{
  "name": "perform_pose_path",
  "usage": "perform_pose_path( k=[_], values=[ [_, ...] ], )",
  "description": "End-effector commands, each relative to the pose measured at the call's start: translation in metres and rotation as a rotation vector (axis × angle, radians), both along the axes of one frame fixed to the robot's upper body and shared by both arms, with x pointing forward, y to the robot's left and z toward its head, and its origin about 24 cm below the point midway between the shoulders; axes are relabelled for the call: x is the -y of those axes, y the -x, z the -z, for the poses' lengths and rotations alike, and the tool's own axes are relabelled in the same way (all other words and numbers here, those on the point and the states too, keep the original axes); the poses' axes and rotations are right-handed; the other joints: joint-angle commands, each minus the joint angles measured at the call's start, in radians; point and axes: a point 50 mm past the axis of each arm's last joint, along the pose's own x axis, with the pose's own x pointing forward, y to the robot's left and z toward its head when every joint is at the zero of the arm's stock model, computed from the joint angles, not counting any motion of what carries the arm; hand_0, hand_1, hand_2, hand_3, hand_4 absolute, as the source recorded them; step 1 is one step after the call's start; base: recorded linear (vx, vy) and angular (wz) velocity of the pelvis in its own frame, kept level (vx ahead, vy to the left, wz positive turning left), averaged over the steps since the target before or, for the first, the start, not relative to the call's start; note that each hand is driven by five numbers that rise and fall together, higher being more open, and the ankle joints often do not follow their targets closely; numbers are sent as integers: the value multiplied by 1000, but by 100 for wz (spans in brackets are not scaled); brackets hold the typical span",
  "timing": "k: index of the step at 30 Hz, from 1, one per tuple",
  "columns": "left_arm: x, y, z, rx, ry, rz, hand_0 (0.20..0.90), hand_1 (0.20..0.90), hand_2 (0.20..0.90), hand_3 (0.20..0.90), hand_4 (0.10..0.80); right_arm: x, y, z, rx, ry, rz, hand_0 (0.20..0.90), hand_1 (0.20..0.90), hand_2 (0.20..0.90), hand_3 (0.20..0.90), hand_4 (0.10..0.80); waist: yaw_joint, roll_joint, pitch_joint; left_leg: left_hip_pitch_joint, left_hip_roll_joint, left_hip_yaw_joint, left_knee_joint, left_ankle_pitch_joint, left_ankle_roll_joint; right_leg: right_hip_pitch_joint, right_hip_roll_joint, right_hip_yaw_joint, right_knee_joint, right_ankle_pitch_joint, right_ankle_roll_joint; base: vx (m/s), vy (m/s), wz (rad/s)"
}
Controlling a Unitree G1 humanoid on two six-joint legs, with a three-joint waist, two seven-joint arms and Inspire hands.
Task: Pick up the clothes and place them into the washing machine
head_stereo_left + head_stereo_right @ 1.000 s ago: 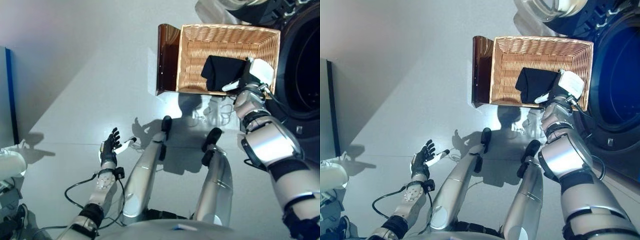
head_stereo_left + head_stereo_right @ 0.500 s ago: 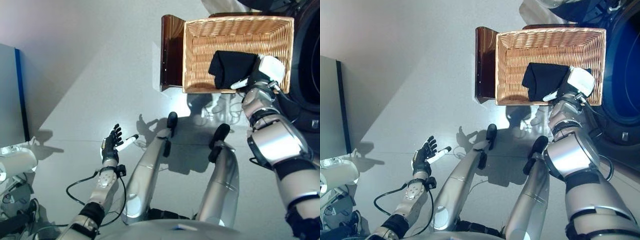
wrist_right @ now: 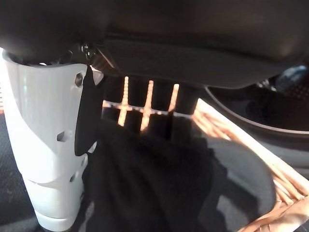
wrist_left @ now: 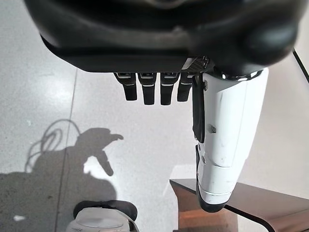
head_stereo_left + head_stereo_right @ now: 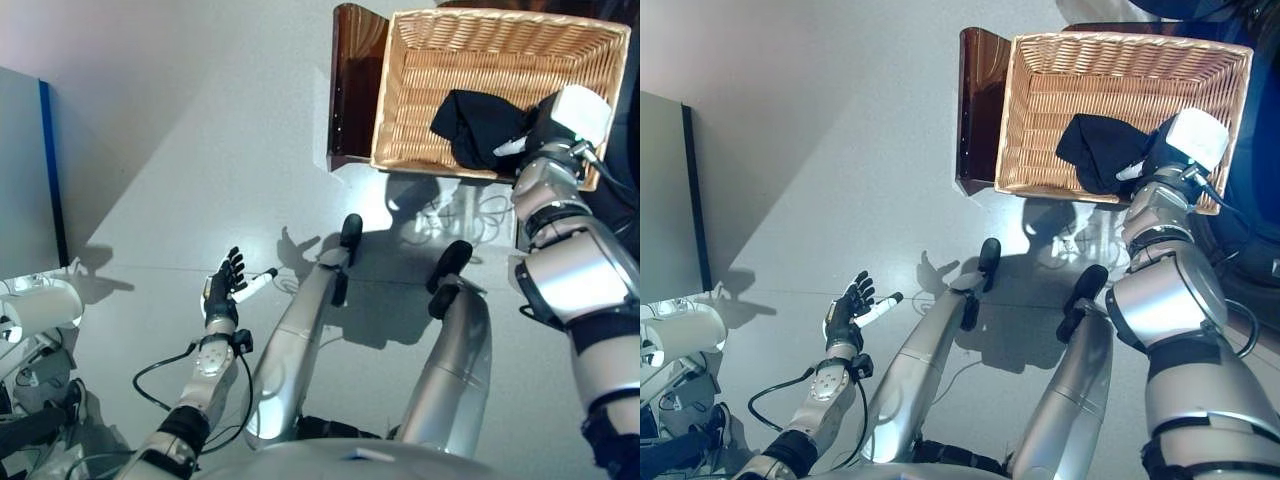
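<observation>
A black cloth lies bunched in the near right corner of a wicker basket. My right hand reaches into the basket and is on the cloth. In the right wrist view the cloth rises between the white-covered thumb and the fingers, which curl into it so that their tips are hidden. My left hand hangs low over the floor at the lower left, open and empty. The washing machine's dark opening shows just past the basket.
The basket rests on a dark brown stand on the grey floor. A grey cabinet with a blue edge stands at the left, with a white object below it. The washing machine's dark front fills the right edge.
The camera has shifted, so the basket sits higher and further right in view. The cloth has gone from a flat patch to a bunched heap at my right hand. The left hand is unmoved.
</observation>
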Motion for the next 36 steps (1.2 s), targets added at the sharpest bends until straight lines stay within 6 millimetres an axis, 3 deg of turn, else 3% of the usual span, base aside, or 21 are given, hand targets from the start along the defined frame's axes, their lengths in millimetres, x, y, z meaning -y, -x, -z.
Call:
perform_pose_path(
  k=[1,13,17,18,21,22,23,26,27,31,32,35,36],
  values=[
    [-21,7,-6,55,-33,-90,900,900,900,900,800,7,-1,-43,93,103,-2,200,200,200,200,300,1,68,2,-46,-15,31,55,-81,-53,49,39,-20,101,-156,-68,0,0,0],
    [-23,7,-4,40,-46,-89,900,900,900,900,800,-1,-4,-37,98,75,-19,200,200,200,200,300,-5,64,-2,10,-15,34,22,-74,-50,102,47,-23,73,-148,-66,0,-1,-1],
    [-26,12,4,2,-57,-88,900,900,900,900,800,-19,-12,-31,147,-12,-92,200,200,200,200,300,-11,50,-9,71,-4,32,-23,-59,-53,170,62,-33,10,-128,-61,20,-21,-8],
    [-29,14,7,-18,-64,-89,900,900,900,900,800,-28,-15,-29,217,-126,-130,200,200,200,200,300,-18,42,-17,106,2,31,-56,-48,-56,211,73,-39,-34,-113,-56,29,-23,-19],
    [-30,19,13,-48,-64,-94,900,900,900,900,800,-36,-17,-23,278,-238,-164,200,200,200,200,300,-26,34,-25,144,7,37,-94,-38,-57,246,83,-41,-77,-96,-49,47,-3,-24],
    [-29,21,16,-63,-69,-88,900,900,900,900,800,-38,-17,-17,307,-305,-161,200,200,200,200,300,-31,30,-29,171,11,38,-117,-32,-58,276,90,-43,-112,-87,-46,89,4,-27],
    [-25,24,20,-87,-67,-68,900,900,900,900,800,-39,-15,0,369,-506,-141,200,200,200,200,300,-38,31,-40,208,13,39,-146,-27,-56,314,94,-44,-151,-74,-39,107,6,-19],
    [-22,34,29,-137,-64,-40,900,900,900,900,800,-38,-6,33,521,-878,-98,200,200,200,200,300,-48,36,-57,275,19,41,-205,-14,-59,383,102,-54,-224,-56,-28,81,-1,-8],
    [-23,34,29,-139,-67,-38,900,900,900,900,800,-37,-6,35,520,-882,-95,200,200,200,200,300,-46,35,-58,280,19,40,-208,-12,-59,389,102,-55,-229,-55,-28,71,10,-20],
    [-22,52,42,-216,-50,-19,900,900,900,900,800,-33,17,93,694,-1312,44,200,200,200,200,300,-49,59,-98,360,31,50,-282,22,-52,467,112,-66,-335,2,-19,22,41,-12],
    [-22,52,42,-217,-51,-18,900,900,900,900,800,-33,17,94,694,-1314,46,200,200,200,200,300,-48,59,-97,364,32,50,-284,22,-52,471,113,-66,-338,3,-19,76,24,-27],
    [-17,65,52,-267,-26,-1,900,900,900,900,800,-50,29,127,888,-1657,91,200,200,200,200,300,-52,72,-122,401,31,55,-300,16,-48,507,115,-57,-372,9,-12,82,33,-35],
    [-16,67,54,-282,-17,2,900,900,900,900,800,-48,34,134,913,-1687,126,200,200,200,200,300,-53,76,-129,408,31,56,-303,14,-47,511,115,-56,-373,8,-11,47,28,-17]
  ],
)
